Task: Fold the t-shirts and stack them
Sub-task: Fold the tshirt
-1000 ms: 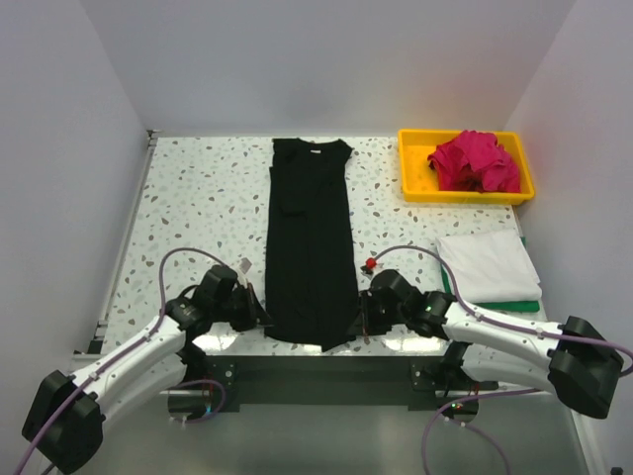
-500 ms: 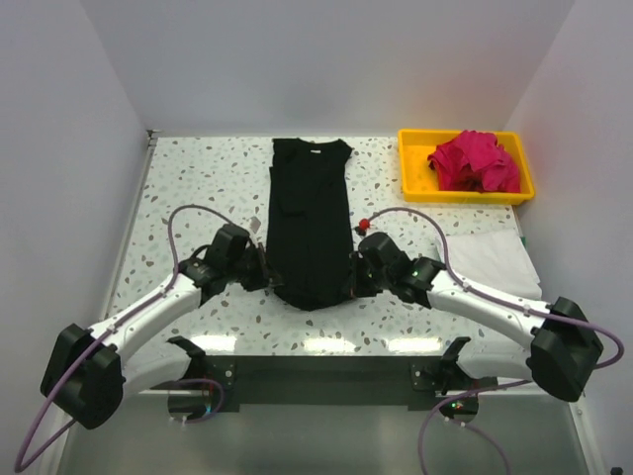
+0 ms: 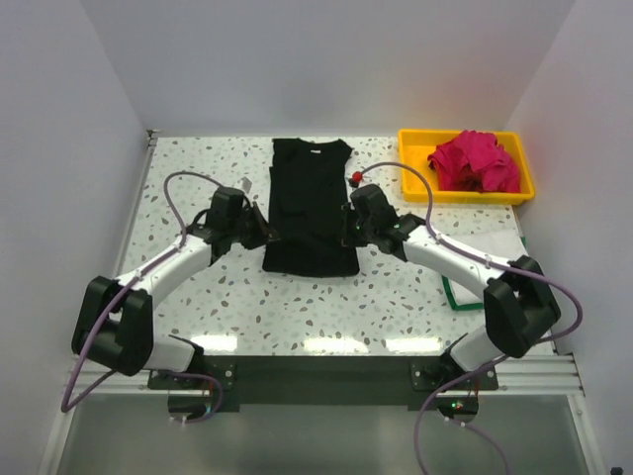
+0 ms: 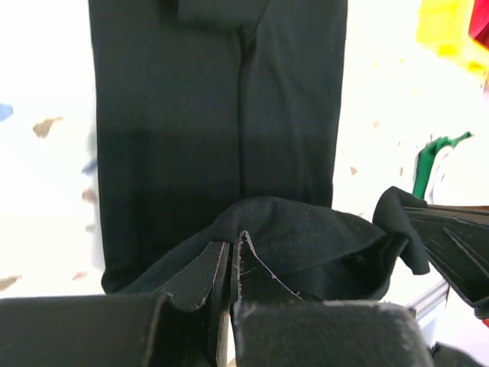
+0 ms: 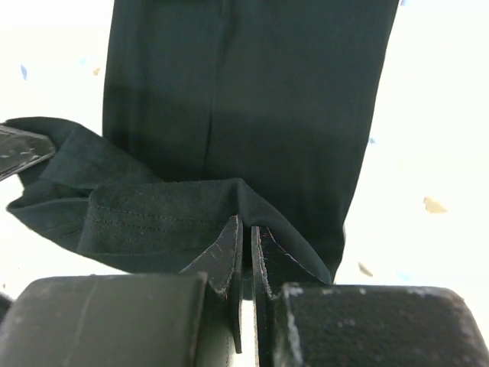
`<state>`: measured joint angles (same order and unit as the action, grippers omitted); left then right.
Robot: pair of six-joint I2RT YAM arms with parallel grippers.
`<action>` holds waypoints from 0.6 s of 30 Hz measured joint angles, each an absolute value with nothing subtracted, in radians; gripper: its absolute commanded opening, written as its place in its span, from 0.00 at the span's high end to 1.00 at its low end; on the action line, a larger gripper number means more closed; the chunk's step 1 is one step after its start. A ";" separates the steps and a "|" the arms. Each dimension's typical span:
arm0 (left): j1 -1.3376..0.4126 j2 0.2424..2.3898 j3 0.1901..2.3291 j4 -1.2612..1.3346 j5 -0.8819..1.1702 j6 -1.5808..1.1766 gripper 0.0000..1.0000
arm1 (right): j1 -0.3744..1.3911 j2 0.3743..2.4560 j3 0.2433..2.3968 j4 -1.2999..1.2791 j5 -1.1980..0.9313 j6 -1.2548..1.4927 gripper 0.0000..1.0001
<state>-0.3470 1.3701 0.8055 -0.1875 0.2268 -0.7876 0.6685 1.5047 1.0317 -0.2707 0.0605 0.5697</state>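
We were midway through folding the black shirt (image 3: 309, 213), which lay lengthwise mid-worktop (image 3: 297, 307). The left end effector (image 3: 261, 231) and right end effector (image 3: 345, 230) were each pinched tight on a hem corner, raised over the shirt's middle. Next, we judged, the hem should travel level to the collar before release. The right arm hid most of the white shirt (image 3: 495, 245), seemingly lying on a green one.

Black t-shirt (image 3: 309, 213): lower hem carried from bottom-centre of frame up to mid-frame; visible length approx. a third shorter, lower part lifted and folding over.
L gripper (image 3: 261, 235), R gripper (image 3: 346, 231): moved from bottom of frame to centre w/ hem in jaws.
R arm: now crosses white t-shirt (image 3: 506, 245), right of frame.
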 measured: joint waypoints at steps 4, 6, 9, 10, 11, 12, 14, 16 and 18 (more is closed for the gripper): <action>-0.342 1.433 0.878 -0.168 0.204 -0.774 1.00 | 0.635 1.571 1.096 -0.256 0.062 0.536 1.00; -0.336 1.469 0.906 -0.157 0.194 -0.773 1.00 | 0.619 1.600 1.124 -0.251 0.060 0.521 1.00; -0.322 1.527 0.945 -0.152 0.175 -0.768 1.00 | 0.596 1.645 1.163 -0.238 0.057 0.502 1.00; -0.318 1.547 0.959 -0.151 0.168 -0.766 1.00 | 0.589 1.663 1.177 -0.233 0.056 0.496 1.00; -0.313 1.566 0.973 -0.150 0.162 -0.764 1.00 | 0.583 1.680 1.188 -0.224 0.055 0.492 1.00; -0.309 1.586 0.987 -0.150 0.158 -0.762 1.00 | 0.575 1.697 1.201 -0.218 0.053 0.488 1.00; -0.302 1.624 1.022 -0.152 0.153 -0.755 1.00 | 0.562 1.732 1.226 -0.207 0.046 0.483 1.00; -0.296 1.669 1.065 -0.159 0.148 -0.740 1.00 | 0.550 1.772 1.253 -0.197 0.036 0.477 1.00; -0.292 1.715 1.105 -0.160 0.141 -0.733 1.00 | 0.540 1.809 1.274 -0.191 0.034 0.472 1.00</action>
<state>-0.2916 1.7145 1.1049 -0.1596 0.1406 -0.7326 0.5400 1.8088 1.2736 -0.1913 0.0338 0.4725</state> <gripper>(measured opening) 0.030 0.028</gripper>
